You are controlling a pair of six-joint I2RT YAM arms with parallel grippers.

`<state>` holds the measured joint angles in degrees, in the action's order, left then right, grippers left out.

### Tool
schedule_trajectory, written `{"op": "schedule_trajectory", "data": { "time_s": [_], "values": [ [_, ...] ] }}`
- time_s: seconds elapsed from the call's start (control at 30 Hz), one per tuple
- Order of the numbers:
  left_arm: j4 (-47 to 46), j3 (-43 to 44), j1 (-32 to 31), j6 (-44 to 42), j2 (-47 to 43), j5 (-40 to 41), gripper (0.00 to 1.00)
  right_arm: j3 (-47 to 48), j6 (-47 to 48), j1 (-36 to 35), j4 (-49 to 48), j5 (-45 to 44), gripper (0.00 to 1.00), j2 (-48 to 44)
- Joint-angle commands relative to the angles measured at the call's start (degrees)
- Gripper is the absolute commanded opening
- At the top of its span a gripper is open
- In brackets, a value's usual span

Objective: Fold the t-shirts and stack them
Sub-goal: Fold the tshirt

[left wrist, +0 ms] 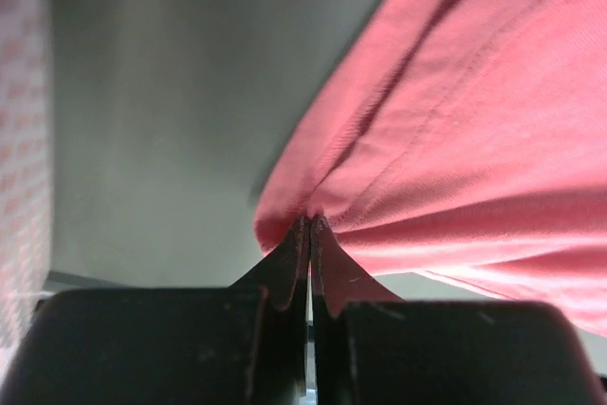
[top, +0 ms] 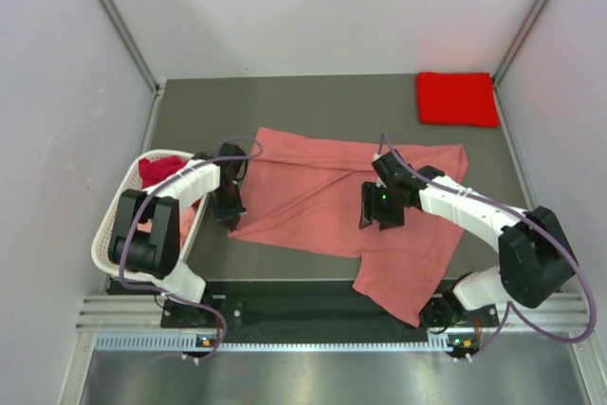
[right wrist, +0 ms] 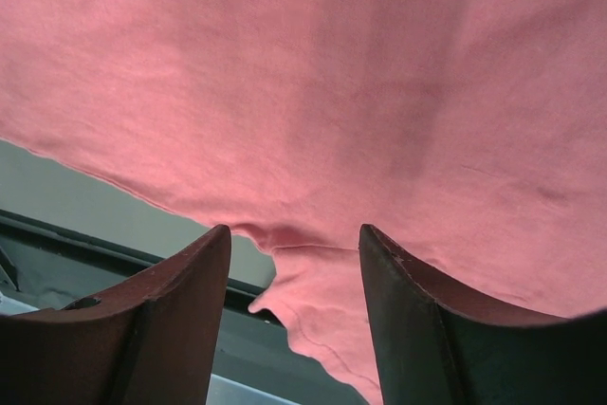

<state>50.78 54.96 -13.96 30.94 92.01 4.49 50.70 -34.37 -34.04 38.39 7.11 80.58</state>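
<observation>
A salmon pink t-shirt lies spread across the middle of the table, one part trailing over the near edge. My left gripper is shut on its near left corner; in the left wrist view the cloth bunches right at the pinched fingertips. My right gripper hovers open over the shirt's middle right. In the right wrist view its fingers straddle a sleeve seam of the shirt without touching it. A bright red t-shirt lies folded at the far right corner.
A white slotted basket stands at the left edge, holding a dark crimson shirt and a pale pink one. Grey walls close in the table on three sides. A black rail runs along the near edge.
</observation>
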Motion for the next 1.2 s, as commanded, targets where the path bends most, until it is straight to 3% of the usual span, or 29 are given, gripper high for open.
{"op": "schedule_trajectory", "data": {
  "time_s": [0.0,0.27,0.5,0.73,0.9,1.17],
  "values": [
    [2.12,1.29,0.24,2.71,-5.25,6.56,0.0,-0.69,-0.52,-1.2,-1.65,0.27,0.57,-2.18],
    [5.29,0.24,0.24,10.54,-9.65,10.8,0.0,-0.42,-0.79,-1.2,-1.92,0.62,0.57,-1.65],
    [4.15,-3.88,1.38,15.2,-2.81,12.65,0.0,-0.69,-0.43,-1.2,-1.39,0.27,0.57,-1.65],
    [4.06,-1.7,2.53,13.19,2.31,12.3,0.0,-0.86,-0.08,-1.2,-0.6,-0.35,0.57,-2.53],
    [5.29,0.4,2.53,10.73,-3.32,9.49,0.19,-1.04,-0.17,-1.2,-0.51,-0.7,0.57,-2.53],
    [10.56,2.08,2.18,9.32,-12.37,2.55,0.31,0.8,-0.78,-1.2,2.03,-2.89,0.57,-0.07]
  ]
}}
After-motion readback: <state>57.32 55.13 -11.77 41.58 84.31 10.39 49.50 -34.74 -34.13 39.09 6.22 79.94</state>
